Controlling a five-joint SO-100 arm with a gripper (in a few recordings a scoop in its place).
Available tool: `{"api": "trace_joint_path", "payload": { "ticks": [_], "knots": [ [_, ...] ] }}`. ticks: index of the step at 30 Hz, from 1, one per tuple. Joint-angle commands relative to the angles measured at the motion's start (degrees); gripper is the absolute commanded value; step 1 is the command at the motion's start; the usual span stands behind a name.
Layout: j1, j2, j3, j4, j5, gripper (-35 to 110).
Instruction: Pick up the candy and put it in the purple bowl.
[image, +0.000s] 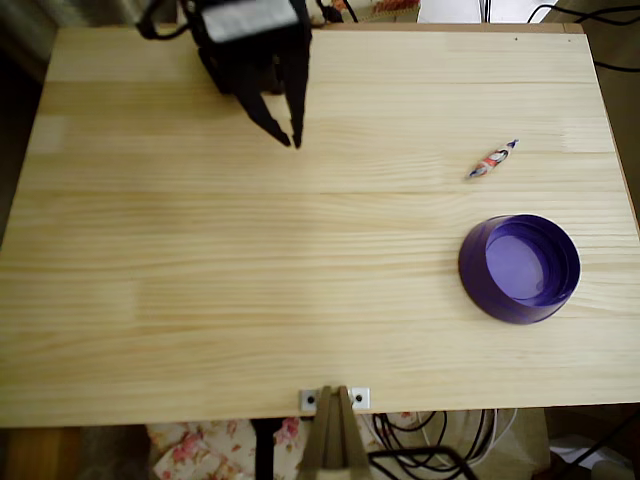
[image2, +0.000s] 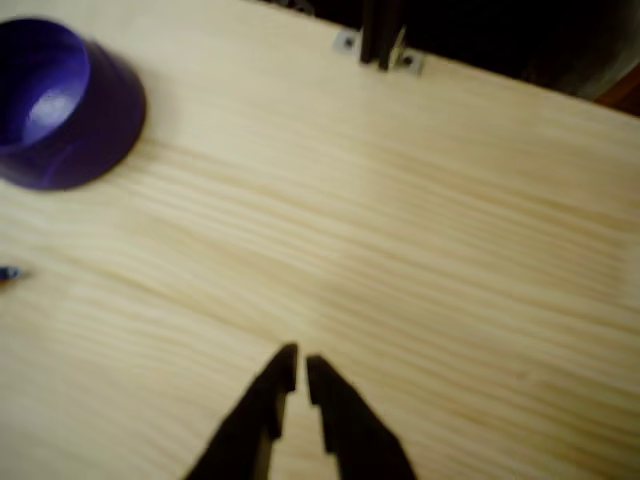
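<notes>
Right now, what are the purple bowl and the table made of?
The purple bowl looks like translucent plastic: smooth, with a paler bottom letting light through. The table looks like pale, matte wood: long grain lines and board seams run across it. I can't tell whether it is solid wood or a veneer.

Candy (image: 492, 160) just above purple bowl (image: 520, 268) at right, black end effector (image: 290, 138) upper left.

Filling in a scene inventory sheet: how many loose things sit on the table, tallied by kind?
Candy: 1, lying apart from the bowl
Purple bowl: 1, nothing in it
Total: 2 things on the wooden table
</notes>
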Motion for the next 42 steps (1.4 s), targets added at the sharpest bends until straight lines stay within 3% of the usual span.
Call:
{"api": "trace_joint_path", "payload": {
  "ticks": [1,11,21,28,35,42],
  "knots": [
    [-2.5,-0.8,-5.7,-0.1,-0.7,-1],
    [-6.2,-10.5,-11.9,-2.4,1.1,1],
    [-13.3,-10.1,-14.6,1.4,16.3,1],
    [-17.9,-19.7,-22.2,1.5,29.4,1],
    [-22.3,-33.9,-36.1,10.8,38.0,2],
    [-27.2,-34.1,-36.2,13.4,51.7,2]
  ]
}}
